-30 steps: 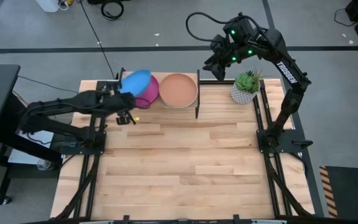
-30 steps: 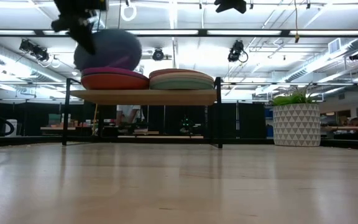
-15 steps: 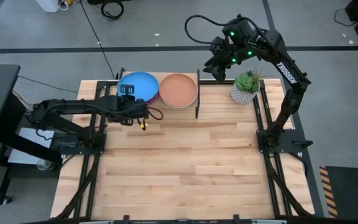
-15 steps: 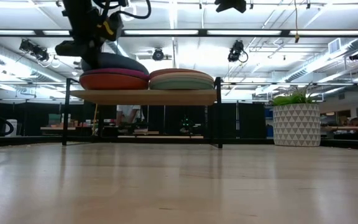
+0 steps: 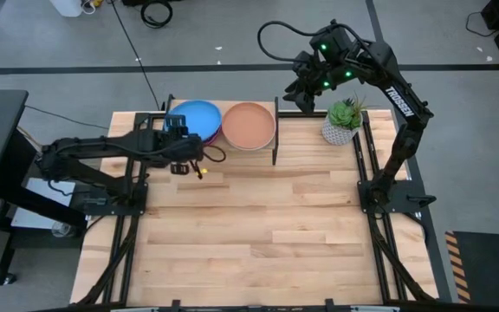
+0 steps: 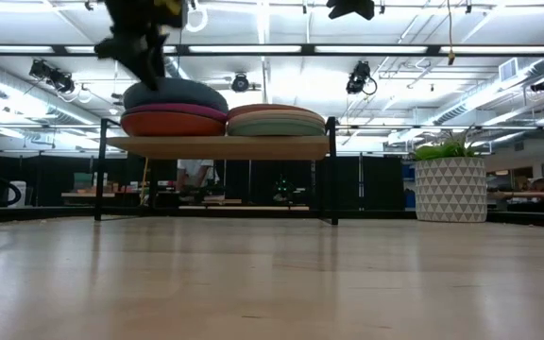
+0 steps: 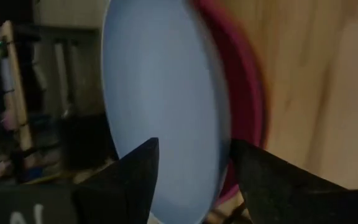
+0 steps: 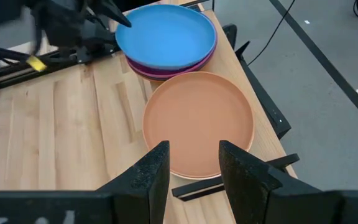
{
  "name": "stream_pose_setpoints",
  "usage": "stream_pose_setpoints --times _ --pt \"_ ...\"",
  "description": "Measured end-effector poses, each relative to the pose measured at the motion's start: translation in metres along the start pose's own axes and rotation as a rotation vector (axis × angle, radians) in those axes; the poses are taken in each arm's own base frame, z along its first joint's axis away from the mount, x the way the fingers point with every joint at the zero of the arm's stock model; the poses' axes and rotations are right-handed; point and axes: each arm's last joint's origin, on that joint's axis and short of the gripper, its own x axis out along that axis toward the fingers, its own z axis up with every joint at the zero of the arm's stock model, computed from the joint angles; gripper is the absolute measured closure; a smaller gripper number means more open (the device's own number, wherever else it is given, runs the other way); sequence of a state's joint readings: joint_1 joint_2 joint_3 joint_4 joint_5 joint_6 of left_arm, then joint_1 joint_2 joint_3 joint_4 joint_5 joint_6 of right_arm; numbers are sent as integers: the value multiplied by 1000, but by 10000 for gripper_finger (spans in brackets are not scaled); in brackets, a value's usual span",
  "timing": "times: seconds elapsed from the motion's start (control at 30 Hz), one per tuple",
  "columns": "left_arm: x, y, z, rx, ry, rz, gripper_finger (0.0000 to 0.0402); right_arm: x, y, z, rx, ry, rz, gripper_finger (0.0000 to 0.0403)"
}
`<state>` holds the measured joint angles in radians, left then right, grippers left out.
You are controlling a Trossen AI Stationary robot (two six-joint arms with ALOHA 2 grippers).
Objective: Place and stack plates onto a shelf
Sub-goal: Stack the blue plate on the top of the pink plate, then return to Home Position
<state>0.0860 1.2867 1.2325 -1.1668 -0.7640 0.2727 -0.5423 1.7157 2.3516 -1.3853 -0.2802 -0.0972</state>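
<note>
One "TROSSEN" label on right arm (image 5: 399,95), other writing possibly illegible

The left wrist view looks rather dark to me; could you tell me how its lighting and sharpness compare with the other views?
Left wrist view: dim and soft, the bright blue plate blurred. Right wrist view: evenly lit, the same plate crisp, the left pincer smeared. Low view: strongly backlit by ceiling lights, the shelf still clearly visible.

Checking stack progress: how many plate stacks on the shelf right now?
2, side by side on the shelf: the left stack, topped by the bright blue plate, and the right stack, topped by the terracotta plate. Plates lower down are partly hidden.
</note>
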Motion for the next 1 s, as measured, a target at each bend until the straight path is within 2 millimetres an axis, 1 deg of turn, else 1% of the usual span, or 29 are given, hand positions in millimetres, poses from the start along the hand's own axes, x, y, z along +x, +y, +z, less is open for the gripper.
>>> stream_pose_setpoints --times 0.13,0.3,0.5,0.6,0.7,0.77,0.83,0.9,1.0 --pt "-13 11 4 -59 -86 -56 192 0 0 0 0 0 0 258" --pt "-17 15 6 -97 -105 -68 193 0 0 0 1 1 2 258" --pt "-19 11 9 -165 -176 -258 193 1 6 -1 -17 19 17 258" --pt "-23 7 12 -230 -237 -405 194 9 9 -4 -31 49 32 258" --pt "-31 -6 18 -232 -369 -502 194 29 12 -12 -47 127 54 258" --pt "-39 -15 23 -219 -489 -508 194 46 13 -16 -56 155 28 258" --pt "-43 -27 22 -197 -552 -515 194 58 17 -23 -73 178 -7 258" --pt "-47 -39 20 -191 -603 -505 194 62 24 -30 -98 157 -14 258" --pt "-51 -57 6 -195 -623 -447 194 61 38 -42 -127 60 20 259"
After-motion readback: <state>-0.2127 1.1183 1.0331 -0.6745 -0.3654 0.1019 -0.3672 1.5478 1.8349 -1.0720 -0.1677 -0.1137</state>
